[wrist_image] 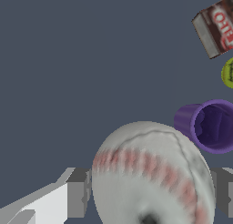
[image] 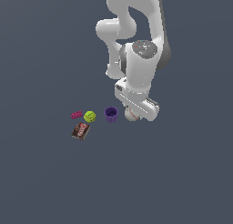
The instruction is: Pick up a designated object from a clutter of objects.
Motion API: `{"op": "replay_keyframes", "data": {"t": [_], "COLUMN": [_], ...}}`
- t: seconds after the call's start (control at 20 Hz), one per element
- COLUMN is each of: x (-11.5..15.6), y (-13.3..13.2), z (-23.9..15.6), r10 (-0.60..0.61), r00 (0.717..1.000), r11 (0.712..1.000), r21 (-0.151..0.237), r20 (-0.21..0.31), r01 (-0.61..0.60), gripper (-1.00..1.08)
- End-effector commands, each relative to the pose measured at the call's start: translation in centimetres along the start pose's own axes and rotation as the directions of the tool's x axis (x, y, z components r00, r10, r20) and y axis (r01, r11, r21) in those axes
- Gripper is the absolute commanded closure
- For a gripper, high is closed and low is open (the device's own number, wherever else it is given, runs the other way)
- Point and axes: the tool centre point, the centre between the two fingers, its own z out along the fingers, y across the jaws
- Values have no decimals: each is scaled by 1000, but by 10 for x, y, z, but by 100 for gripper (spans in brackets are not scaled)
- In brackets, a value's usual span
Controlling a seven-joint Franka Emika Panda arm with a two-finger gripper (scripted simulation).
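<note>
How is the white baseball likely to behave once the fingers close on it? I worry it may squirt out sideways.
The baseball is round, so it would probably roll if nudged off-centre. The fingers flank its widest part, so a centred squeeze should hold. If it slips, it could bump the purple cup close beside it.

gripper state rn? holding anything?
Gripper: fingers sit on either side of the white baseball. Contact and a firm grip cannot be told from these views.
</note>
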Motion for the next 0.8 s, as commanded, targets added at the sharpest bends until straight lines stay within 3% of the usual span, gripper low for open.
{"op": "replay_keyframes", "data": {"t": [0.0,0.75], "x": [13,82], "y": [-4,-28], "z": [-23,-144], "r10": [0,-1], "r00": [1000,1000], "r11": [1000,1000], "r21": [1,0], "r20": [-1,0], "r01": [0,1], "gripper": [108,108]}}
